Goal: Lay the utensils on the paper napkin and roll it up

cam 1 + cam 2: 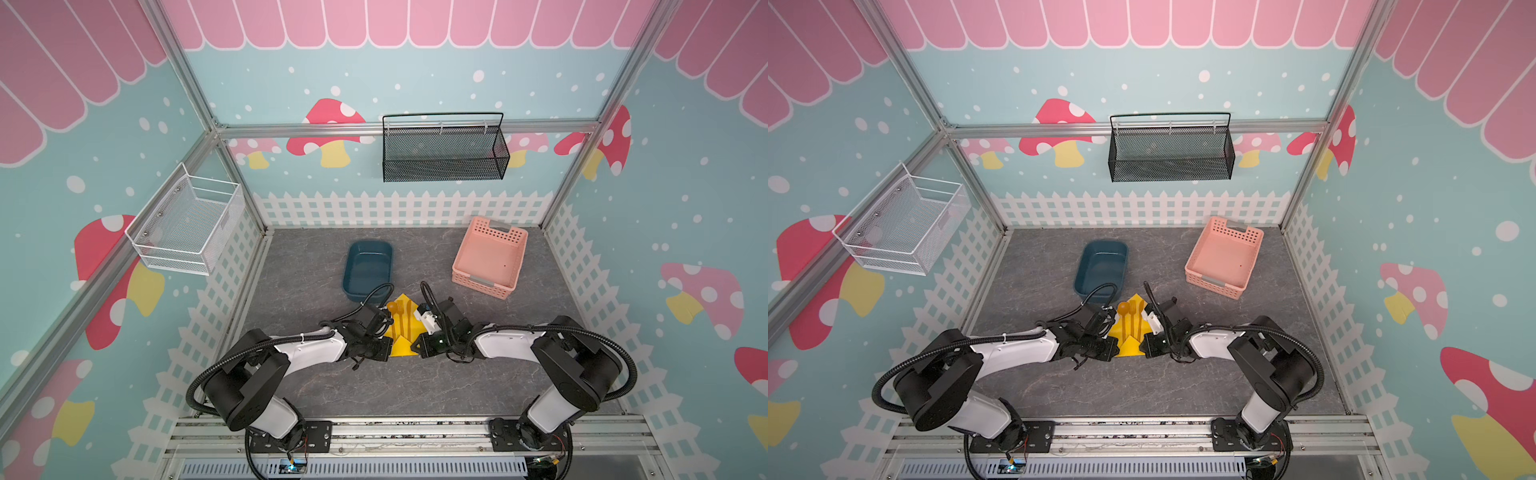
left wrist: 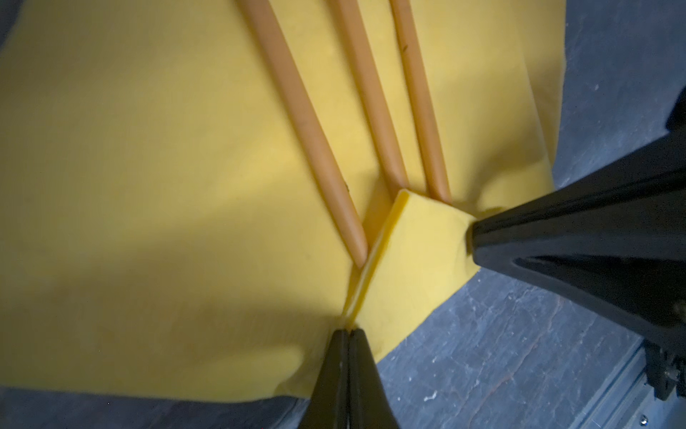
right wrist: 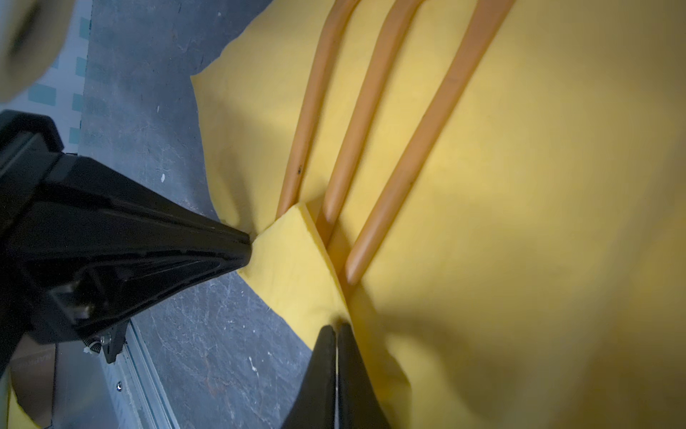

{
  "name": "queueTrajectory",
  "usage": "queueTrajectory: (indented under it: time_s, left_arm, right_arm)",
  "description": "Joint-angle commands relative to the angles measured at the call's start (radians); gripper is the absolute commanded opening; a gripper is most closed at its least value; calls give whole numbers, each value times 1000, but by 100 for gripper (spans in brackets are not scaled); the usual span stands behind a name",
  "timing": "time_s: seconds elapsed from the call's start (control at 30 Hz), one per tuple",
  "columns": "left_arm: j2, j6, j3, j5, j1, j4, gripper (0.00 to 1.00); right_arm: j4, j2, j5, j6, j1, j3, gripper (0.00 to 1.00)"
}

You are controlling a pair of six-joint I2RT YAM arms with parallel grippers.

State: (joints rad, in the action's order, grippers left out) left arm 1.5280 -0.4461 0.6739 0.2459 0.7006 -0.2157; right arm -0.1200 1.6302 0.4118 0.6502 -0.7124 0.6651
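Both pincers are clamped on the paper napkin (image 2: 148, 193). The left pincer (image 2: 349, 330) has its jaws pressed together on one end of a small folded-over flap (image 2: 419, 252) at the napkin's near corner. The right pincer (image 3: 337, 327), jaws likewise together, pinches the other end of that flap, and the paper puckers at its tip. Between the two tips the flap stands slightly raised. Two of the three orange handles (image 2: 315, 130) end against the flap's folded edge, and the third ends just beside it. The utensils (image 1: 402, 328) lie side by side on the yellow sheet, running away from the pincers. The round-bowled spoon (image 1: 391, 307) is on the left pincer's side, the fork (image 1: 401, 308) is in the middle, and the flat knife (image 1: 409, 318) is on the right pincer's side. In both top views the napkin rests on the grey surface (image 1: 374, 386) between the two wrists, with its far corner pointing away from them. Beyond the left pincer, just past that far corner, stands a dark blue tub (image 1: 368, 268). Beyond the right pincer and farther off sits a pink perforated basket (image 1: 490, 259). A white wire basket (image 1: 187, 220) hangs on the side wall, well off to the left pincer's side. A black mesh basket (image 1: 444, 151) hangs on the back wall, far beyond both pincers.
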Motion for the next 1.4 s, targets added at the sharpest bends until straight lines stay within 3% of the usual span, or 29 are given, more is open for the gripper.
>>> queueTrajectory:
  time_s: [0.0,0.43,0.77,1.37]
  left_arm:
    - [16,-14,21,12,-7,10,6]
    - [39,-6,41,46,-7,10,6]
    - [-42,-18,104,78,0,-25,6]
    - [111,-31,168,100,34,-27,4]
  right_arm:
    - [40,-20,-17,15,5,-7,8]
    - [75,11,-49,33,5,-26,7]
    - [97,-20,-51,62,6,-40,6]
    - [80,-64,-26,88,11,-17,13]
